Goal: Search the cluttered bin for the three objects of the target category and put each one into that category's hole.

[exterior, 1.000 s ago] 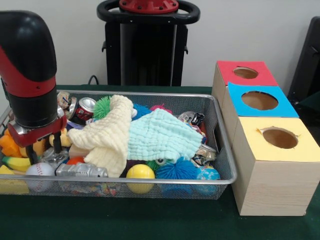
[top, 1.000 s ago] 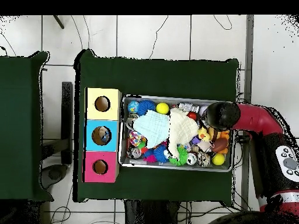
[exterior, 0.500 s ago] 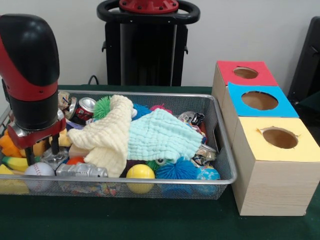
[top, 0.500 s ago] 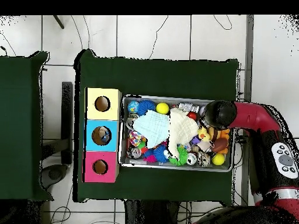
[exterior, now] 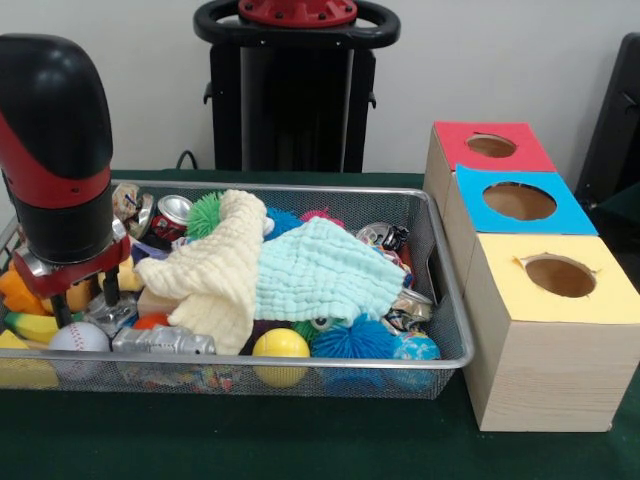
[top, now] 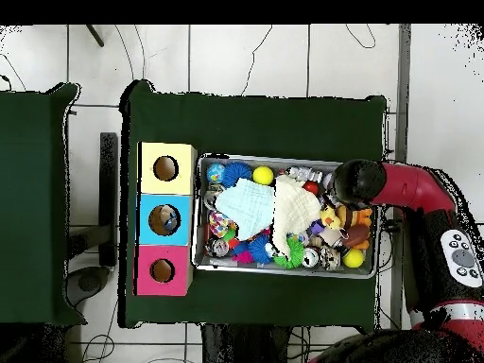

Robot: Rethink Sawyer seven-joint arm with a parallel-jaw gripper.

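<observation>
The tool (exterior: 83, 303) hangs over the left end of the bin (exterior: 440, 300) in the front view, its two dark fingers (exterior: 112, 288) spread apart and empty, tips down among the toys beside a baseball (exterior: 79, 337) and a crushed clear plastic bottle. Against the frame half a second ago, the arm's black wrist (exterior: 55, 150) and the tool have stayed at about the same height; overhead, the arm (top: 406, 189) has shifted a little toward the bin's upper edge. The clutter has not moved: the yellow cloth (exterior: 215, 275) and the mint cloth (exterior: 320, 275) lie where they did, and the yellow ball (exterior: 281, 345) rests against the near mesh. The hole (exterior: 491, 146) in the red-topped box (exterior: 440, 165) stands on the counter (exterior: 300, 440) just past the bin's right end, farthest of the three boxes.
</observation>
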